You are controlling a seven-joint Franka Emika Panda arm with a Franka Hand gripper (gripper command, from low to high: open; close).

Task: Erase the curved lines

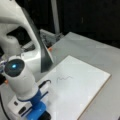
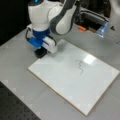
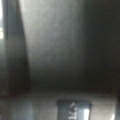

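The curve lines (image 2: 80, 66) are a thin dark squiggle near the middle of the white board (image 2: 62, 80); in a front view they also show at the board's upper left part as curve lines (image 1: 64, 78) on the board (image 1: 85, 100). My gripper (image 2: 43, 50) hangs low at the board's left corner, well to the left of the squiggle and apart from it. A black eraser block (image 2: 40, 53) sits right under it, at the board's edge. In a front view the gripper (image 1: 43, 115) is partly cut off at the bottom. The wrist view shows only a dark block (image 3: 73, 110) against grey.
The board lies on a grey table (image 2: 17, 62). A glare spot (image 2: 89, 59) shines beside the squiggle. An orange part (image 2: 81, 28) and metal framing stand at the back. A black perforated mat (image 2: 15, 108) borders the table's near left corner.
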